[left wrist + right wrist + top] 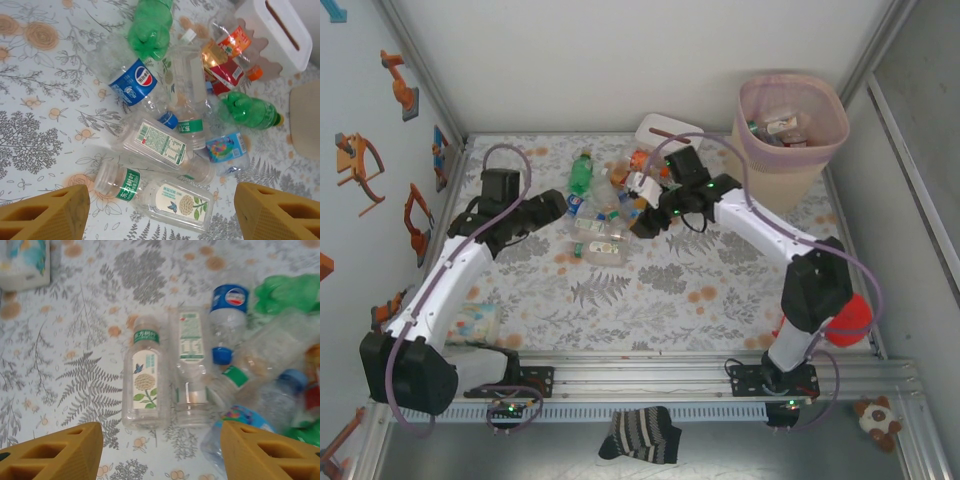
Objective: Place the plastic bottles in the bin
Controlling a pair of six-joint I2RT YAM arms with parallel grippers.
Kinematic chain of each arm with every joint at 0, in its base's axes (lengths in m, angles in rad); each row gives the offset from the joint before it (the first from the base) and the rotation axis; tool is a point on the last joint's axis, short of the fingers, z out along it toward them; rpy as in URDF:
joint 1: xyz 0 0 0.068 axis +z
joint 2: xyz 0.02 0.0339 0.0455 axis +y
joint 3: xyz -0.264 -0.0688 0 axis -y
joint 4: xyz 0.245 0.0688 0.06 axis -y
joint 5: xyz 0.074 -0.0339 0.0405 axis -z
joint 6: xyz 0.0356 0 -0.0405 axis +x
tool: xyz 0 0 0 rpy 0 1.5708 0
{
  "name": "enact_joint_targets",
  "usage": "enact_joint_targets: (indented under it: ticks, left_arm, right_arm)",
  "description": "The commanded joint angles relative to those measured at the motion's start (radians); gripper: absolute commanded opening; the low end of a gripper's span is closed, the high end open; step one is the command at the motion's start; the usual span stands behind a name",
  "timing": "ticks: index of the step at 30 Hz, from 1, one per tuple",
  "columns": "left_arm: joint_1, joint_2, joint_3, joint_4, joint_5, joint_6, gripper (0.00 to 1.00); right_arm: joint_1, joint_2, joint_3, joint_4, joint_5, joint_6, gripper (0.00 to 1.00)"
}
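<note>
table (pixel 670 290): floral cloth, everything's laid out on it
bin (pixel 775 170): parked at the far right corner, well apart from the heap; a few bottles can be seen inside already
bottles (pixel 605 215): most are heaped mid-table, lying flat and touching
left gripper (pixel 160 215): hung over the heap, jaws spread, nothing held
right gripper (pixel 160 452): hung over the heap's other side, jaws spread, nothing pinched
flower bottle (pixel 142 385): laid flat at the heap's edge, just beside a green-label one
step: a pick is being lined up, by the look of it; no grab made yet
next: jaws likely need to be dropped across one body, closed, then carried to the bin
</note>
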Motion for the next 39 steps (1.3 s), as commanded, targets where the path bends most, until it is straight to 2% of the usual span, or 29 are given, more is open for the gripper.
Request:
enact_joint_targets:
  ticks: [1,8,17,31,39]
  left_arm:
    - [0.034,-0.043,-0.031,0.029,0.053,-0.048,0.76]
    - [0.061,-0.085,-0.064,0.028,0.052,-0.054,0.76]
    - [0.062,-0.106,-0.123,0.078,0.069,-0.105,0.76]
    - [0.062,-0.105,-0.12,0.074,0.069,-0.113,0.76]
    - [0.062,-0.101,-0.11,0.072,0.071,-0.116,0.76]
  right_arm:
    - [0.046,0.079,0.027,-0.011,0.084,-0.065,0.61]
    - [0.13,0.231,0.096,0.033,0.171,-0.072,0.6]
    - [0.186,0.357,0.172,0.081,0.182,-0.063,0.6]
    - [0.228,0.41,0.198,0.024,0.174,-0.065,0.55]
    - [0.252,0.407,0.207,-0.022,0.18,-0.062,0.67]
